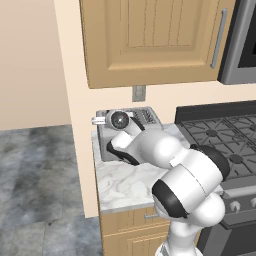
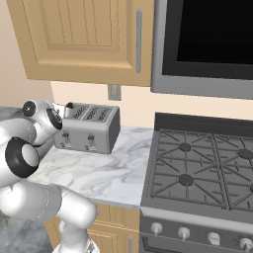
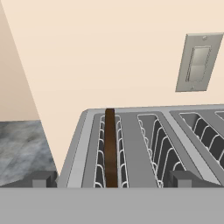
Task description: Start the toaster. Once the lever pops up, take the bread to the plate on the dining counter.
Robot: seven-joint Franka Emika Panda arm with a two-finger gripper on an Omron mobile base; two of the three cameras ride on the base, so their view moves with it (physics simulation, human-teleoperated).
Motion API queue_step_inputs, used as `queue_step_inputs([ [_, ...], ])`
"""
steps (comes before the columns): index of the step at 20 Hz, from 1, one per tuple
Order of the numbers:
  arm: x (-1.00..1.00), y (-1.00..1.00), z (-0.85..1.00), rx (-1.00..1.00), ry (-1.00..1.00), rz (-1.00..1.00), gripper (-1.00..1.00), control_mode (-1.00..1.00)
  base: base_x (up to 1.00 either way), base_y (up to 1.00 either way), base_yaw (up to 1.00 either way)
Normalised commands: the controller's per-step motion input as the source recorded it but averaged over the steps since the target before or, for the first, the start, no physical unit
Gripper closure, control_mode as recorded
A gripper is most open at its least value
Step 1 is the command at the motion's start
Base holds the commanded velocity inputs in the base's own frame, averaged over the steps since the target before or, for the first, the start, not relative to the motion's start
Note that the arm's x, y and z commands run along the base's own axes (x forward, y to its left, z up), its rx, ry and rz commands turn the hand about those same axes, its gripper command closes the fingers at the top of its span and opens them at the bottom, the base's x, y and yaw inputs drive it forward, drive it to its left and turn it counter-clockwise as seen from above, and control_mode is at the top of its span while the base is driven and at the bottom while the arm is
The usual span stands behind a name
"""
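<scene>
The grey toaster (image 2: 94, 131) stands at the back left of a small marble worktop (image 2: 94, 173), its two levers on the front face. In the hand view I look down on the toaster (image 3: 135, 148) from just above. The bread (image 3: 110, 148), a thin dark brown slice seen edge-on, stands in its leftmost slot. My gripper (image 3: 113, 179) hovers open over that slot, one fingertip on each side and nothing between them. In the base views the gripper (image 1: 99, 120) (image 2: 66, 108) sits over the toaster's (image 1: 104, 142) left end. The plate and the dining counter are out of view.
A gas stove (image 2: 197, 168) adjoins the worktop on the right. A wooden wall cabinet (image 1: 150, 40) and a microwave (image 2: 207, 44) hang overhead. A wall switch (image 3: 194, 63) sits behind the toaster. A wall end (image 1: 75, 125) borders the worktop (image 1: 125, 182) on the left.
</scene>
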Motion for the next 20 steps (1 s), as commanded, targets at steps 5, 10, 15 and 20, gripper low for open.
queue_step_inputs([
  [5,0.00,0.00,0.00,0.00,0.00,0.00,-1.00,-1.00,0.00,0.00,0.00],
  [10,0.00,0.00,0.00,0.00,0.00,0.00,-1.00,-1.00,0.00,0.00,0.00],
  [15,0.00,0.00,0.00,0.00,0.00,0.00,-1.00,-1.00,0.00,0.00,0.00],
  [20,0.00,0.00,0.00,0.00,0.00,0.00,-1.00,-1.00,0.00,0.00,0.00],
])
